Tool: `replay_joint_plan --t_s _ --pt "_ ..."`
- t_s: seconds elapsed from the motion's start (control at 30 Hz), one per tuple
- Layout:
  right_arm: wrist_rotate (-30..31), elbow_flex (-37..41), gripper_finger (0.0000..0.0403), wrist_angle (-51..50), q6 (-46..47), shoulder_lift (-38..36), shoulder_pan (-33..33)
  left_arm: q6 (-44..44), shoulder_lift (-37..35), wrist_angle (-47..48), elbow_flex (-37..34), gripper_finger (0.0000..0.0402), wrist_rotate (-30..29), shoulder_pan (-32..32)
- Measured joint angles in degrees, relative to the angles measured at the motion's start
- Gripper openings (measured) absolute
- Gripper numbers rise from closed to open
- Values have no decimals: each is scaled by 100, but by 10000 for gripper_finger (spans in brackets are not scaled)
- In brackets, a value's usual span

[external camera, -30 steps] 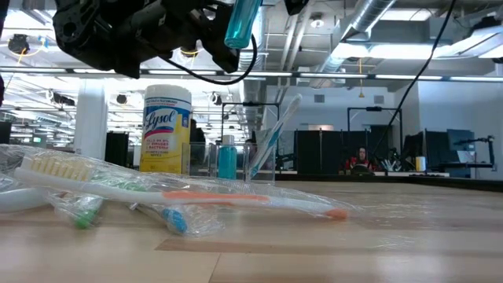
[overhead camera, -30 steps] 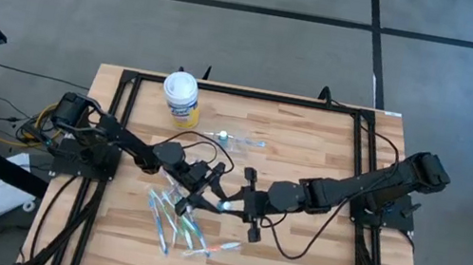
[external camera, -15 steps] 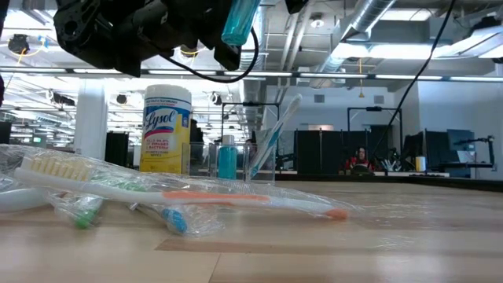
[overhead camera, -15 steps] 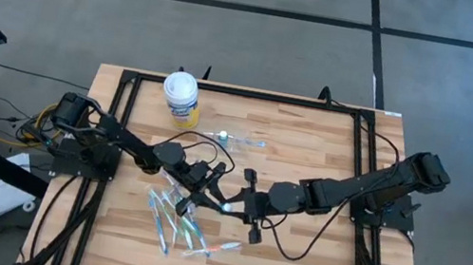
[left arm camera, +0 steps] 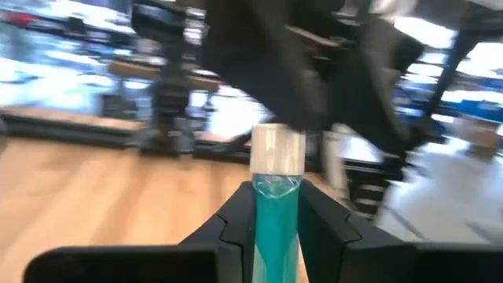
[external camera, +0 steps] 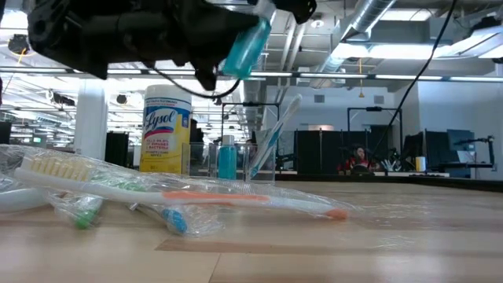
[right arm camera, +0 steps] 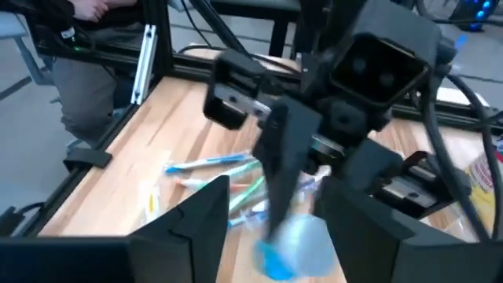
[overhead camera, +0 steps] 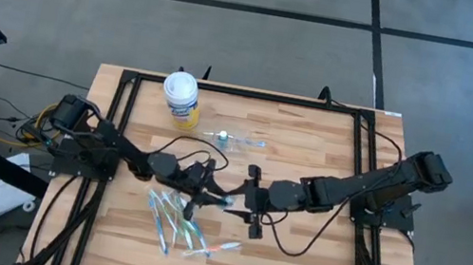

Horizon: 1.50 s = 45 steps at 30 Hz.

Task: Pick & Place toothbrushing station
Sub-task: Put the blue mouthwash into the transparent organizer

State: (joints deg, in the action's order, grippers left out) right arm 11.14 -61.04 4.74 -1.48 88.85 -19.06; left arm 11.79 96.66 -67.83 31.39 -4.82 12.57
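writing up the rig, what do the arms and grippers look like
Both arms are dark, near black, built of jointed segments. The left arm and right arm each trail a thin black cable. Each ends in two flat dark fingers, as on the left gripper and right gripper. No markings show.

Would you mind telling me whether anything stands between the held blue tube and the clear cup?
Nothing visible does. The left tool grips the blue tube above the table; bare wood lies between it and the clear cup. The right tool hovers close beside.
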Motion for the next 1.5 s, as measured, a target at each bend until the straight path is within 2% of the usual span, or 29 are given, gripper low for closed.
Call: replay_joint_plan --t_s 0.13,0.23,0.47,0.7,0.87,1.1,1.37,1.5 --pt "52 -2 164 -15 0 -61 -76 -227 0 -9 -27 59 -1368 208" --pt "93 -2 145 -26 -28 -52 -158 -328 0 -14 -27 59 -2186 300" --pt "93 -1 115 -64 -44 -52 -305 -406 0 -14 -27 59 -3444 344" --pt "91 0 112 -62 -46 -52 -349 -526 24 -23 -27 59 -4674 309" --pt "93 -1 111 -62 -66 -52 -342 -529 73 -53 -27 59 -4836 55" --pt "91 0 111 -97 -66 -52 -344 -578 547 -59 105 59 -4988 -393" --pt "91 0 111 -213 -66 -52 -346 -1153 743 -181 516 59 -4987 -715" --pt "91 0 111 -270 -66 -50 -346 -1161 743 -173 569 59 -4887 -917"
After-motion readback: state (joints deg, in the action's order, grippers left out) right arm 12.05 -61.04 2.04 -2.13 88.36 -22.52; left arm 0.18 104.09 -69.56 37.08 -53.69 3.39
